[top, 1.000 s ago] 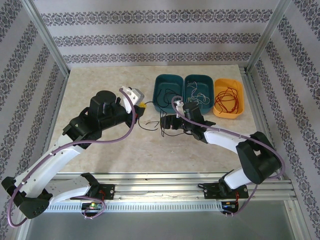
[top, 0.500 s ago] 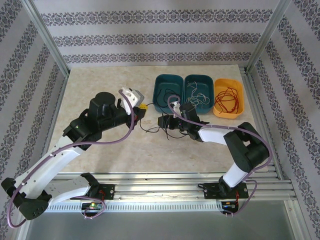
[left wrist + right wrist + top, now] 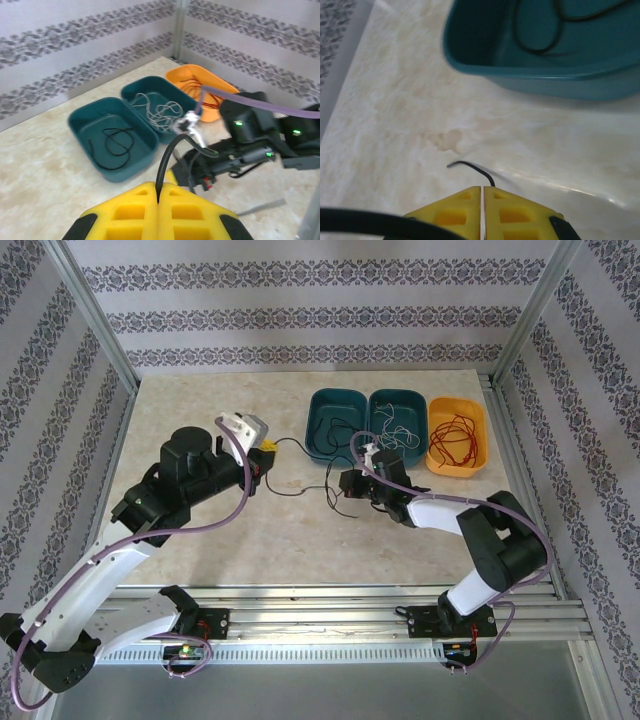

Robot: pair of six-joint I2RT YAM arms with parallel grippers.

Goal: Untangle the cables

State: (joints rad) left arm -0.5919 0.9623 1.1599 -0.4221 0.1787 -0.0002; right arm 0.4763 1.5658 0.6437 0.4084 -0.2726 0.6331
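Observation:
One black cable [image 3: 290,492] lies stretched across the table between my two grippers. My left gripper [image 3: 266,447] is shut on it partway along. In the left wrist view the black cable [image 3: 167,152] rises out of the seam between the yellow fingers of that gripper [image 3: 159,189]. My right gripper [image 3: 345,485] sits low by the table, in front of the teal bins. In the right wrist view this gripper [image 3: 481,189] is shut. A short tail of the black cable [image 3: 470,165] sticks out at its tip, just beside the seam.
Three bins stand in a row behind the right gripper. The left teal bin [image 3: 340,392] holds a black cable [image 3: 115,142], the second teal bin [image 3: 400,392] white cables [image 3: 157,107], and the orange bin [image 3: 458,472] red cables [image 3: 455,437]. Frame posts and patterned walls enclose the table.
My right gripper has closed and shifted slightly right. The left gripper has pulled back to the left, drawing the black cable out longer.

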